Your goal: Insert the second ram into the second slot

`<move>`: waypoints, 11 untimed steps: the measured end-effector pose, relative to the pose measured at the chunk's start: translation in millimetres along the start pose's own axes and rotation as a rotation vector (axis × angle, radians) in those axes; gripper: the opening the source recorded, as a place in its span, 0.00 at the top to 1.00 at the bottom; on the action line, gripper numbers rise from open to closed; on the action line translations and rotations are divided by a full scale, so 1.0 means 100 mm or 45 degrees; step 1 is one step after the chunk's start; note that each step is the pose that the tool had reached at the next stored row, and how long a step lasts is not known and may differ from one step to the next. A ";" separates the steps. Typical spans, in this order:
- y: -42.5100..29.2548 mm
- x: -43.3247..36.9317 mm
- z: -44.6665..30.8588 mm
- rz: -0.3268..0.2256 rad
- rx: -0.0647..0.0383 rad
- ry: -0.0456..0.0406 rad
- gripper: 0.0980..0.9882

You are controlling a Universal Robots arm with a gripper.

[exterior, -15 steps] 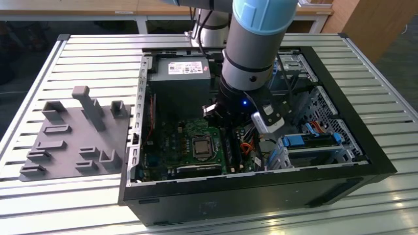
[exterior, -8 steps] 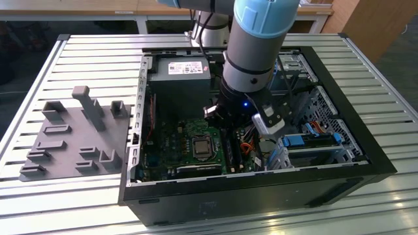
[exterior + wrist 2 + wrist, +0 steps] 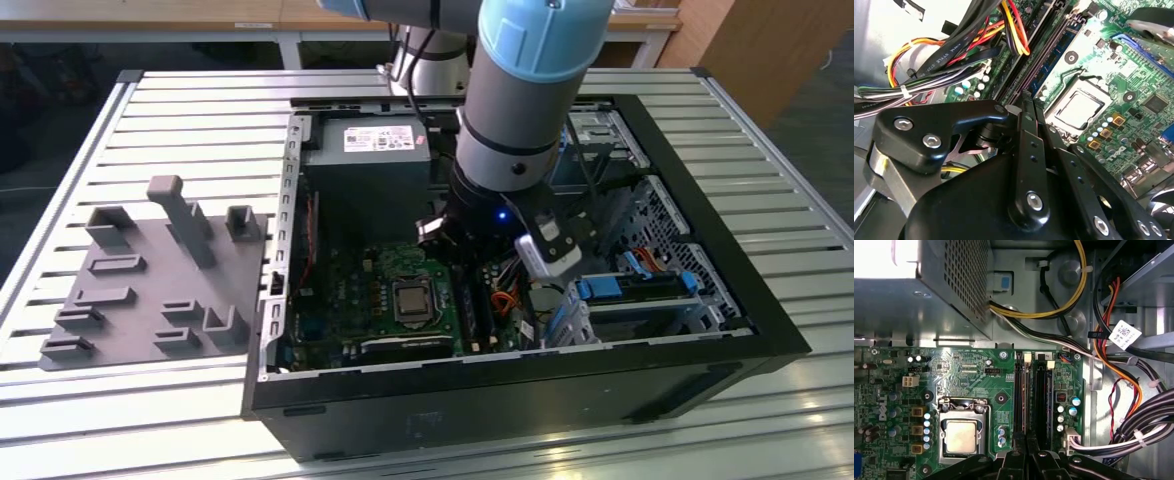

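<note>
One gripper (image 3: 1027, 102) is held low inside the computer case (image 3: 534, 385), its jaws drawn narrow above the second ram (image 3: 1056, 52). This thin blue stick is set edgewise in a slot (image 3: 1018, 357) beside the processor socket (image 3: 1074, 107).

Bright glare streaks the slatted table (image 3: 747, 440), while the computer case (image 3: 507, 390) interior lies shadowed.
</note>
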State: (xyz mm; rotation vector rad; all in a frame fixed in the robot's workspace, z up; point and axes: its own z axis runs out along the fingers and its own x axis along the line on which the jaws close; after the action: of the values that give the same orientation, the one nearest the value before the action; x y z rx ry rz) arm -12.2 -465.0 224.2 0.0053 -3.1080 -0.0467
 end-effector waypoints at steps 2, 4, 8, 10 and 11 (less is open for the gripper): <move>-0.007 -0.002 0.000 0.000 0.000 0.000 0.96; -0.014 -0.003 0.000 0.000 0.001 0.001 0.96; -0.027 -0.004 0.000 0.000 0.002 0.002 0.96; -0.032 -0.006 0.001 0.000 0.002 0.002 0.96; -0.034 -0.007 0.003 0.000 0.002 0.002 0.96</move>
State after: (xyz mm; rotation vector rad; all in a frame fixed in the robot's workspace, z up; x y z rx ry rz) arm -11.5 -468.4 223.8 0.0051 -3.1061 -0.0444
